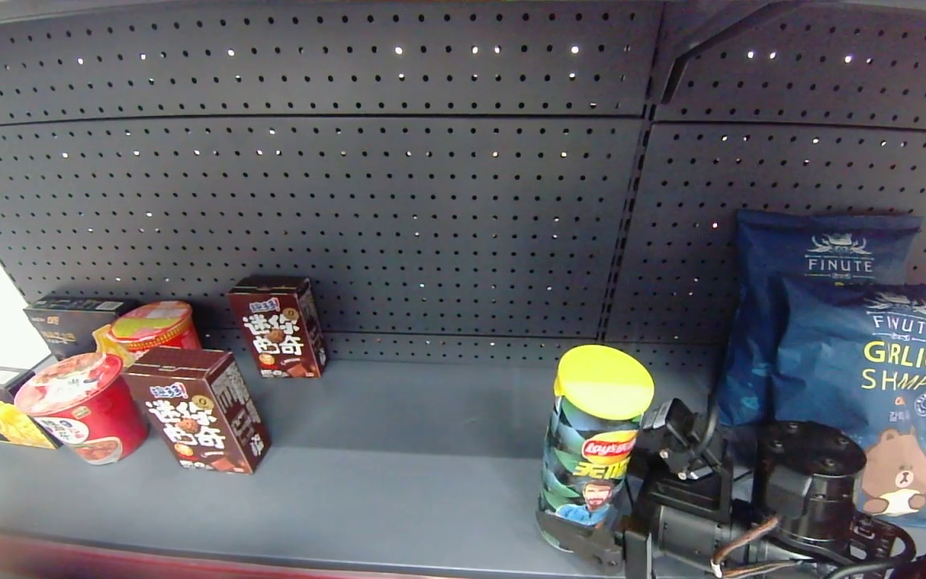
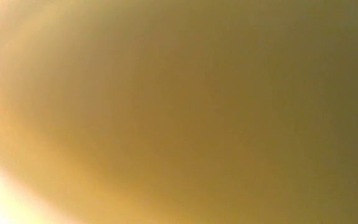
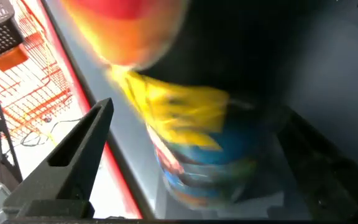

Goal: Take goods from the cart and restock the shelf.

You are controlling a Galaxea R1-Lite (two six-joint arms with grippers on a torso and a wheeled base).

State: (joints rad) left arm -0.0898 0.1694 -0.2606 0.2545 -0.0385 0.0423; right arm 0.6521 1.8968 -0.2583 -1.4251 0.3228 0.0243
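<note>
At the lower left of the head view, brown boxes [image 1: 198, 410] and red cups [image 1: 81, 406] are lined up on the shelf [image 1: 399, 450]. At the lower right, the chip can [image 1: 596, 450] stands upright near the front edge, long axis vertical, yellow lid upward, label faced outward. It is straddled by the right gripper [image 1: 628, 486], jaws held apart, a gap seen beside one finger [image 3: 67, 168]. Release seems to be in hand: the gripper is best drawn back level, so the can is not tipped toward the blue bags [image 1: 873, 362] at far right.

Chips can [image 1: 596, 434] (yellow lid), right gripper [image 1: 592, 527] around
</note>
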